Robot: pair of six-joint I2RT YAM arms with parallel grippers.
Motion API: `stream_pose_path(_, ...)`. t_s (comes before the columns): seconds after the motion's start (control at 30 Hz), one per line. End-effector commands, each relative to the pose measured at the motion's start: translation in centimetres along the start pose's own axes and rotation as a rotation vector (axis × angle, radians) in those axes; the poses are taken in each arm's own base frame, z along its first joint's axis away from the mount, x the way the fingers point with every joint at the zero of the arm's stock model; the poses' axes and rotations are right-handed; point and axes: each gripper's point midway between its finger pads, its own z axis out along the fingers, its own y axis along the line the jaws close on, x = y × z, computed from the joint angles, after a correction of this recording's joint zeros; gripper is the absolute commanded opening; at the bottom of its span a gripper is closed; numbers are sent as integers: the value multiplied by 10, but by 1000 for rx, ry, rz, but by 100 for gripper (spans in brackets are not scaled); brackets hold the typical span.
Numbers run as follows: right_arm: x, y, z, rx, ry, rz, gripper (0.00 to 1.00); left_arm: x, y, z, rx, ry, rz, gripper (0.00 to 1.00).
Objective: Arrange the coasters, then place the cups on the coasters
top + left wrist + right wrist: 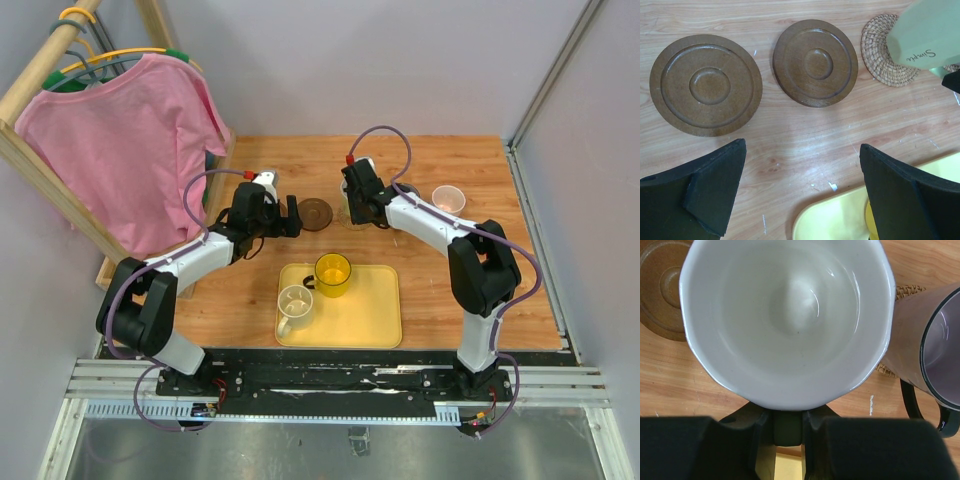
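Observation:
My right gripper (787, 426) is shut on the handle of a pale cup (787, 315) that is white inside. In the left wrist view this cup (927, 32) overlaps the right edge of a woven coaster (885, 55); I cannot tell whether they touch. Two dark brown coasters (706, 84) (815, 62) lie side by side to its left. My left gripper (802, 150) stands open over bare wood just in front of them, holding nothing. A pinkish cup with a dark handle (927, 350) stands on another woven coaster (910, 290). A pale pink cup (448, 198) stands at the far right.
A yellow tray (375, 315) lies near the front, holding a translucent yellow cup (332, 272) and a beige cup (295, 305). At the back left stands a wooden rack with a pink shirt (120, 140). Grey walls close the table's sides.

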Motion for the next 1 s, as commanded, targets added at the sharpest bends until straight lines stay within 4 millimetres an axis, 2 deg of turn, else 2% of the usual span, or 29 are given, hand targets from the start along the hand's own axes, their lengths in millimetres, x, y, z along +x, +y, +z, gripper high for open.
stream_pose_path(0.0,-14,-6,-4,12,-46,46,1,-14,-4,1,17,-38,2,100)
stream_pose_path(0.2,-6,-8,-2,21,-28,42,1,-13,-4,1,19,-38,0,100)
stream_pose_path(0.53,-5,-8,4,29,-26,41,1,-13,-5,2,22,-36,0,100)
stream_pose_path(0.97,6,-8,20,44,12,27,1,-10,-4,4,23,-26,1,100)
